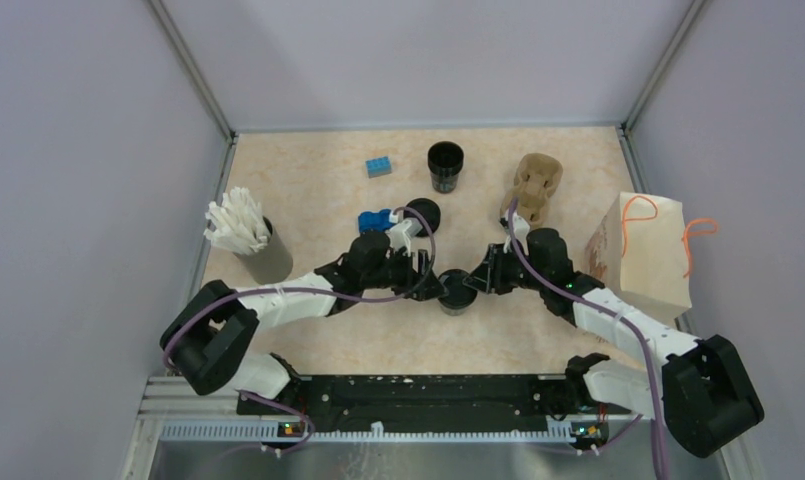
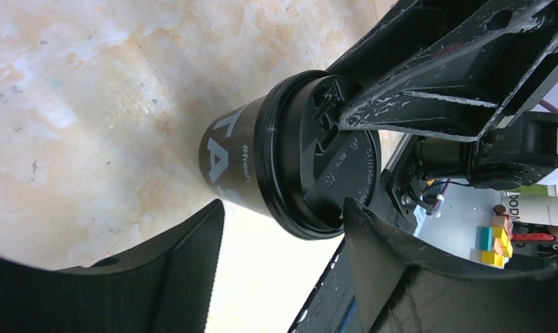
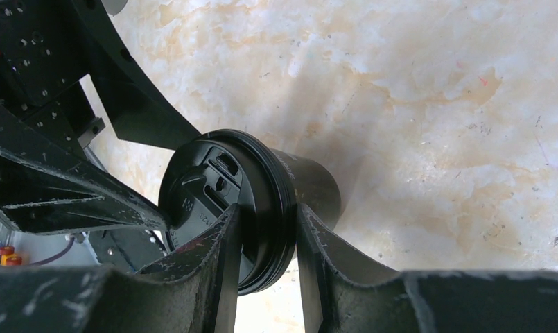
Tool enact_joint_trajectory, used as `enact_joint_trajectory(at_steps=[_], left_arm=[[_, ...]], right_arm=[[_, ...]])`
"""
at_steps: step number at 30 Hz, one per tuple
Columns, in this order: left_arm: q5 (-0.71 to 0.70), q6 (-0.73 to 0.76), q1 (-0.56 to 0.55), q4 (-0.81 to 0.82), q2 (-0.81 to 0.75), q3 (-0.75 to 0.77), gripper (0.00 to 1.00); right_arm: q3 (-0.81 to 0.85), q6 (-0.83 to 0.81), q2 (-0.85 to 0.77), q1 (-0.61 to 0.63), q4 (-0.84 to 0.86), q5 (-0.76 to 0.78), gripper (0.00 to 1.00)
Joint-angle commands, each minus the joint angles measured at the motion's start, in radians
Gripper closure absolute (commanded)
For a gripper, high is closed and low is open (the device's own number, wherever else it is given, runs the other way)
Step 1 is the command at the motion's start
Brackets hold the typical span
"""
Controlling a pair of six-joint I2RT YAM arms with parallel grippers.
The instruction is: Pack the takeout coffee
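I record the takeout coffee cup [image 1: 458,291] upright at mid-table [image 1: 378,345], its lid [image 3: 213,208] on. The left gripper [image 1: 436,287] is on its left, the right gripper [image 1: 478,282] on its right, pinching the lid rim. Just behind lie a loose lid [image 1: 425,213] and a toy [image 1: 374,220]; farther back, an open cup [image 1: 445,165] and a building brick [image 1: 379,166]. The pulp carrier [image 1: 536,187] is back-right, the paper bag [image 1: 643,250] at the right edge, and the utensil cup [image 1: 266,258] at the left edge.
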Motion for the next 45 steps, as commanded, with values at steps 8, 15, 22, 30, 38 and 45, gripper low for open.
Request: enact_joint_trajectory(at_steps=[8,15,22,30,38,45], left_arm=[[0.088,-0.004,0.03,-0.011,-0.074,-0.029,0.28],[0.134,-0.049,0.035,0.104,-0.013,-0.063,0.33],[0.055,-0.064,0.039,0.013,0.024,-0.07,0.45],[-0.076,-0.094,0.042,-0.072,0.022,-0.116,0.56],[-0.059,-0.099,0.042,-0.054,-0.023,-0.121,0.57],[0.004,-0.07,0.056,-0.075,-0.116,0.018,0.37]], right_arm=[[-0.035,-0.052,0.023,0.004,-0.123,0.043,0.69],[-0.033,-0.056,0.026,0.004,-0.12,0.039,0.69],[-0.06,-0.036,0.033,0.004,-0.101,0.038,0.68],[-0.092,-0.02,0.061,0.004,-0.083,0.045,0.69],[-0.09,-0.028,0.066,0.004,-0.079,0.033,0.68],[-0.016,-0.05,0.023,0.004,-0.121,0.021,0.69]])
